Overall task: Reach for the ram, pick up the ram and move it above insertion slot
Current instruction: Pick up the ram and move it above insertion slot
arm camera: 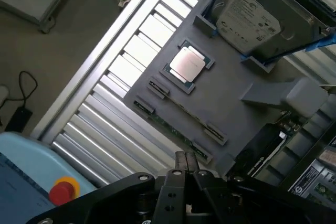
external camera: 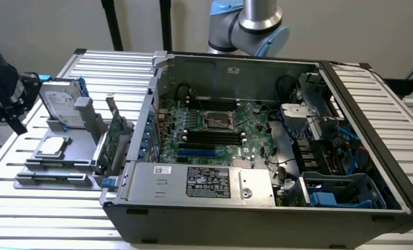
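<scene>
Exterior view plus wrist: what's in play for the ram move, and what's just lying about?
Job: ram in the gray fixture; gripper nearest it; memory slots inside the open computer case.
Lying about: hard drive, processor chip, expansion card, red button.

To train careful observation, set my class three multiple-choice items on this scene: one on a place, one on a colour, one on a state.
1. The processor lies: A on the grey holder; B inside the case; C on the floor.
2. The push-button is: A green; B red; C white.
3. The ram is: A seated on the motherboard; B lying in the holder; C on the floor.
Answers: 1A, it sits in the holder's recess. 2B, its cap is red. 3B, it lies along the holder's slot.
</scene>
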`<state>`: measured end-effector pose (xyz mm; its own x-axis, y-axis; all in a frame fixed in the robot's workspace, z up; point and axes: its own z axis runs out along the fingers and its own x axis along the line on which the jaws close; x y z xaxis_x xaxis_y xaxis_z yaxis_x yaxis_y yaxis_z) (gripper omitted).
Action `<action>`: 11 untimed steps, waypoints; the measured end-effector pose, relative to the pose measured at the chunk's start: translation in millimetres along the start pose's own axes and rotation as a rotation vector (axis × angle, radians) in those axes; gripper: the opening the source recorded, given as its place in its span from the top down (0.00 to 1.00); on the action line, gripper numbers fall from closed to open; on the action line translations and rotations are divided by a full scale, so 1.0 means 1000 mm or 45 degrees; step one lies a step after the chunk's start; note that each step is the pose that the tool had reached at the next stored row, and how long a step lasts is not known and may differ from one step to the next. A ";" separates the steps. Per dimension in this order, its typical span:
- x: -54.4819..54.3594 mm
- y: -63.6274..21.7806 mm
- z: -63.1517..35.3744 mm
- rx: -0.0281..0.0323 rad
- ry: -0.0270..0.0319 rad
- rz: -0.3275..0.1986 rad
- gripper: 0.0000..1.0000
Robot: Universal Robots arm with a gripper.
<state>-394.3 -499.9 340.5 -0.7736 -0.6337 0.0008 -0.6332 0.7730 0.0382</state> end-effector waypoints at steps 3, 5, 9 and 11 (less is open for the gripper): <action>0.000 -0.0001 0.0012 -0.0001 0.0027 -0.070 0.90; 0.000 -0.0001 0.0021 0.0001 0.0044 -0.116 0.90; 0.000 -0.0002 0.0037 0.0001 0.0080 -0.208 0.90; 0.000 -0.0002 0.0046 0.0002 0.0098 -0.256 0.90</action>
<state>-394.3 -500.0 335.9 -0.6314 -0.7755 0.0008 -0.7749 0.6309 0.0382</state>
